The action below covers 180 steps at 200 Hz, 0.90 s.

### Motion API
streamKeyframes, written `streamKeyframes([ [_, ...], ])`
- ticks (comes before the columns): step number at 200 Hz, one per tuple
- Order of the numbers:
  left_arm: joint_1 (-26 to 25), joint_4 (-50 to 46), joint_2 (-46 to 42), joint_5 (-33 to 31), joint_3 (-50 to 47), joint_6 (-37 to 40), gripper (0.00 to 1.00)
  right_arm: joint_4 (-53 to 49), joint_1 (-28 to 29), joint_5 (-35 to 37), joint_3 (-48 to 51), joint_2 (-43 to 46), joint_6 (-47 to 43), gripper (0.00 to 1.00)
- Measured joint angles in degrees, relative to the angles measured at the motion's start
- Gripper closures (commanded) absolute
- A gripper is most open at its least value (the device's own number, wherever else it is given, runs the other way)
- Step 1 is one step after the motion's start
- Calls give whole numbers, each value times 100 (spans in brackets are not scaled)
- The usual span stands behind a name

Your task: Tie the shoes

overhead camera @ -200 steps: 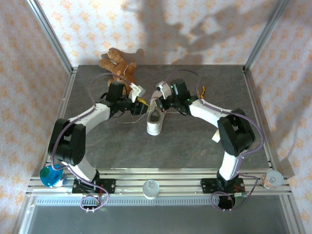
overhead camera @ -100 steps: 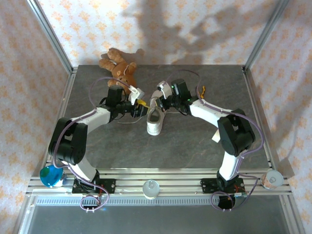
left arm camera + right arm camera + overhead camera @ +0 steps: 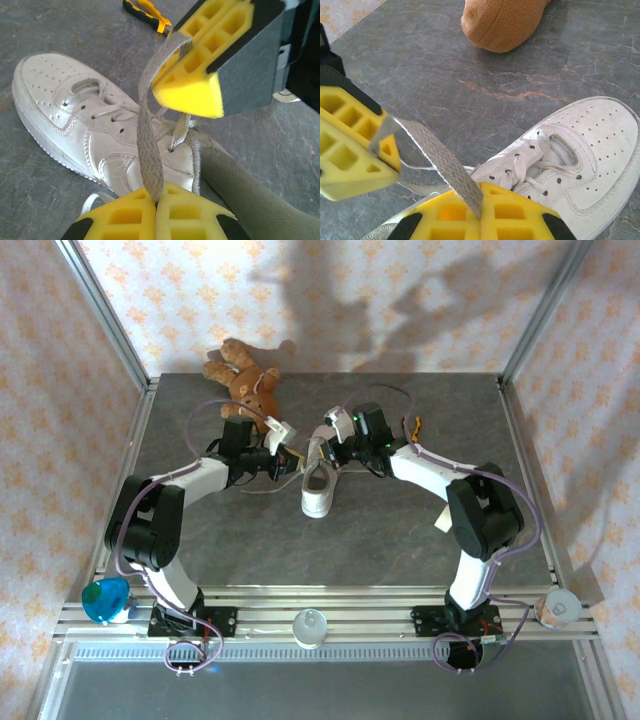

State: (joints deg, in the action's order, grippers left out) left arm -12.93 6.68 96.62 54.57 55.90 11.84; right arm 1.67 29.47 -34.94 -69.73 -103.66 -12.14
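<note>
- white sneaker point(image 3: 317, 490) lies mid-table point(image 3: 400, 540), between the two arms (teddy bear point(image 3: 243, 382) well behind it).
- left gripper point(image 3: 156, 202): fingers pressed together, pinching a lace point(image 3: 149, 150).
- right gripper point(image 3: 481, 202): pinching the same lace, which runs slack between them.

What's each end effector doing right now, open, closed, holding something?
Left end effector: closed on the flat white lace of the small white sneaker.
Right end effector: closed on the same lace.
</note>
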Motion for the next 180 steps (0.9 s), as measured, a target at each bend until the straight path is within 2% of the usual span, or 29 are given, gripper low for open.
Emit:
streamKeyframes([
  [26, -2, -461, -374, -50, 485, 61, 100, 109, -33, 26, 50, 31, 162, 66],
  [44, -63, -713, -501, -98, 1060, 138, 100, 177, -92, 70, 151, 184, 297, 57],
  [83, -348, -1231, -439, -197, 1773, 262, 100, 85, -153, 538, 444, 850, 848, 49],
  [141, -442, -1731, 33, -286, 2087, 343, 100, -1617, -382, 2769, 439, 1362, 2509, 45],
  [180, -686, -2341, 245, -442, 2664, 658, 100, -2715, -472, 3803, 444, 1272, 3641, 42],
])
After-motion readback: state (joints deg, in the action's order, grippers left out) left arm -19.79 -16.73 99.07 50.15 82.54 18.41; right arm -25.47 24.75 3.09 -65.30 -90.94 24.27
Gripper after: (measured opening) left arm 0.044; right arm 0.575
